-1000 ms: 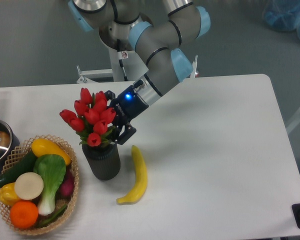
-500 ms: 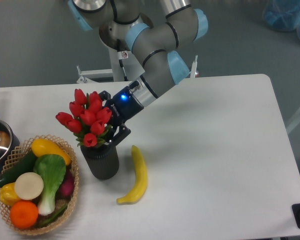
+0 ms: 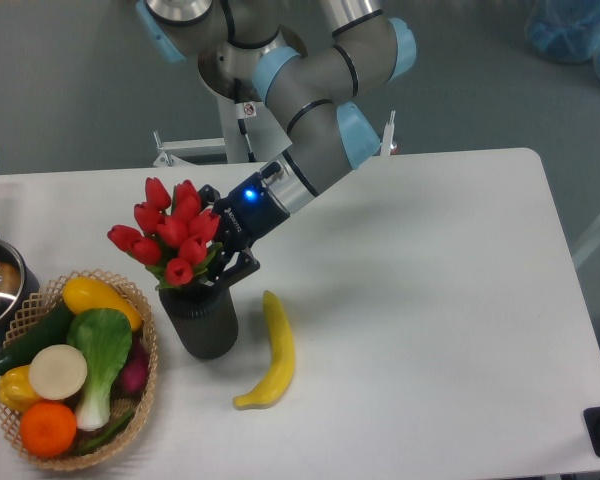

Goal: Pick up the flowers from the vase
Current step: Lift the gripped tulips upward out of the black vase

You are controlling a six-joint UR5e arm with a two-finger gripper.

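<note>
Fixed camera: jaws of the gripper [image 3: 223,272] closed around the stems of the flowers [image 3: 172,232], just above the rim of the vase [image 3: 200,318]. Red buds leaning away from the vase toward the basket [image 3: 130,400], stems apparently not yet clear of the vase mouth. Likely mid-lift; next, a straight pull up until the stems come free, without tipping the vase. Banana [image 3: 271,350] just beside the vase, basket near on the other side. Plenty of bare surface [image 3: 430,300] beyond the banana; open air above.
</note>
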